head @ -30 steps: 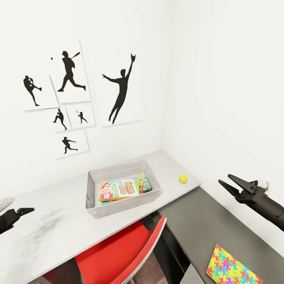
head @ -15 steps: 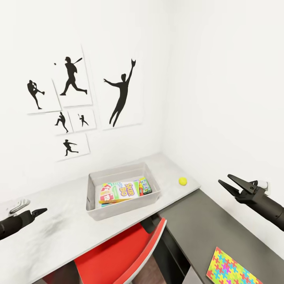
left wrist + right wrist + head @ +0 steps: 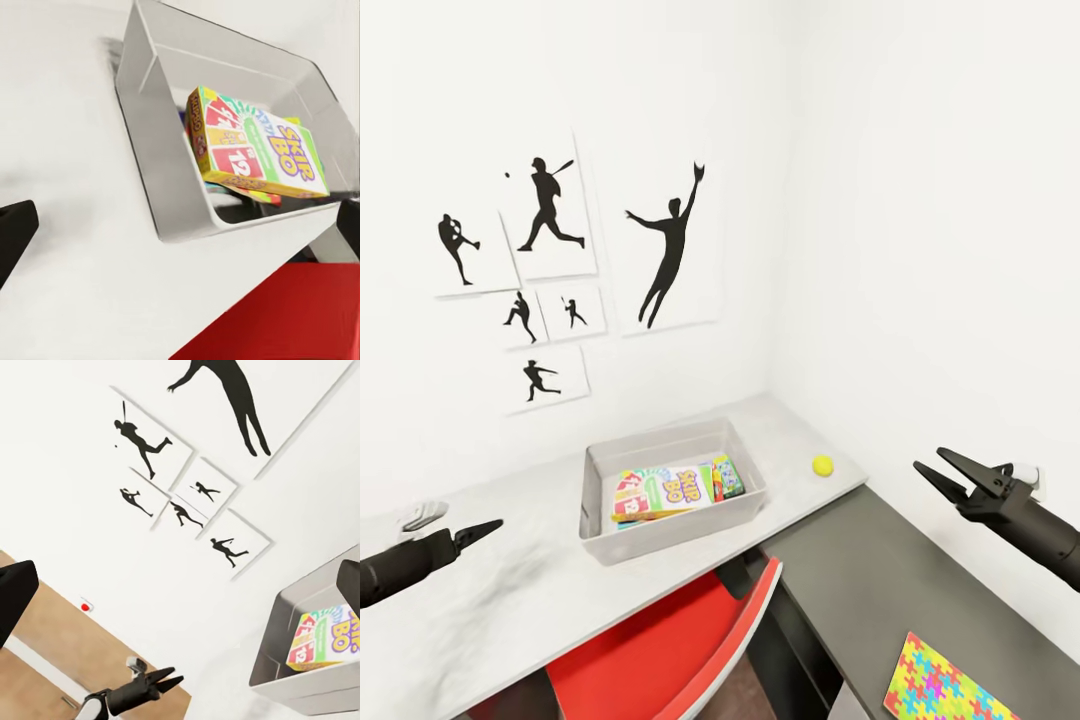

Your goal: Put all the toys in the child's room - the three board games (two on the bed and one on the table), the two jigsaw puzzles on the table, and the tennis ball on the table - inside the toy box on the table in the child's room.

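Observation:
The light grey toy box (image 3: 660,437) stands on the white table (image 3: 510,590). Inside it a SKIP BO board game (image 3: 660,488) lies tilted on a yellow-orange box edge (image 3: 650,513), with a small colourful box (image 3: 727,477) beside it. The tennis ball (image 3: 822,465) rests on the table right of the toy box. One jigsaw puzzle (image 3: 945,690) lies flat on a dark grey top at the lower right. My left gripper (image 3: 488,526) hovers open over the table left of the toy box (image 3: 161,187). My right gripper (image 3: 938,466) is open in the air right of the ball.
A red chair (image 3: 660,640) is tucked under the table in front of the toy box. The table sits in a corner of two white walls with black athlete pictures (image 3: 670,240). The dark grey top (image 3: 880,580) runs along the right wall. Brown wooden doors (image 3: 45,652) are behind my left arm.
My left gripper has moved to the right, closer to the toy box. The head view has shifted a little. The right gripper holds its place.

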Available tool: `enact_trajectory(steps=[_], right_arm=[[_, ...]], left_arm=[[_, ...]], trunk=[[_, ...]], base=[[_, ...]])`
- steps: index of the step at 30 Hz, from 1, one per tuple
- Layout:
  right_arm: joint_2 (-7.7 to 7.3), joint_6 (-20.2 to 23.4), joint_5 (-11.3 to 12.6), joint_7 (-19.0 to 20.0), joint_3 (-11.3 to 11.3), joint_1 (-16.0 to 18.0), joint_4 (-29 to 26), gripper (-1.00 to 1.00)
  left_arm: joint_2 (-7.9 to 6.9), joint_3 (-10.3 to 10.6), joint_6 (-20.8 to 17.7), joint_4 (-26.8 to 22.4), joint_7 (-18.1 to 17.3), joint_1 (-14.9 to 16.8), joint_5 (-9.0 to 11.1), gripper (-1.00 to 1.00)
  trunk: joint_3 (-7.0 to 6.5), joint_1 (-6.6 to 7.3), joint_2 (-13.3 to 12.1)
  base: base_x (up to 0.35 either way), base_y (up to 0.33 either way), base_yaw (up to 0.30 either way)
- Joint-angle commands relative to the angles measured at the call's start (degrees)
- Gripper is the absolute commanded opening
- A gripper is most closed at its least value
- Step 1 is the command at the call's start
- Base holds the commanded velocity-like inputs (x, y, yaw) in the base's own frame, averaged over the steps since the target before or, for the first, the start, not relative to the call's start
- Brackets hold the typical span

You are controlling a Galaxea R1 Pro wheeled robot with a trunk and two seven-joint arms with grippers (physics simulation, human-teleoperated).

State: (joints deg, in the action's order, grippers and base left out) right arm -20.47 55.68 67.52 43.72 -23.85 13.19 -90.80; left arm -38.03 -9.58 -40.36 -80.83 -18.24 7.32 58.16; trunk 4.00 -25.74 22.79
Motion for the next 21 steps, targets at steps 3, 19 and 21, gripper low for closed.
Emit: enact_trajectory(steps=[3,19,21], right_arm=[[0.0,0.2,-0.1,0.2,-0.1,-0.4,0.0,1.0],[0.0,0.1,-0.1,0.2,-0.1,-0.9,0.0,1.0],[0.0,0.1,-0.1,0.2,-0.1,-0.9,0.0,1.0]], left_arm=[[-0.02,-0.1,1.7,1.3,-3.2,0.3,-0.7,1.0],[-0.04,-0.1,4.7,2.2,-5.3,0.4,-3.6,1.0],[-0.1,-0.1,4.6,2.3,-5.4,0.4,-3.6,1.0]], trunk=[[-0.15,-0.04,0.1],[-1.63,-0.04,0.1],[-1.82,-0.04,0.1]], base=[[0.0,0.0,0.0],[0.0,0.0,0.0],[0.0,0.0,0.0]])
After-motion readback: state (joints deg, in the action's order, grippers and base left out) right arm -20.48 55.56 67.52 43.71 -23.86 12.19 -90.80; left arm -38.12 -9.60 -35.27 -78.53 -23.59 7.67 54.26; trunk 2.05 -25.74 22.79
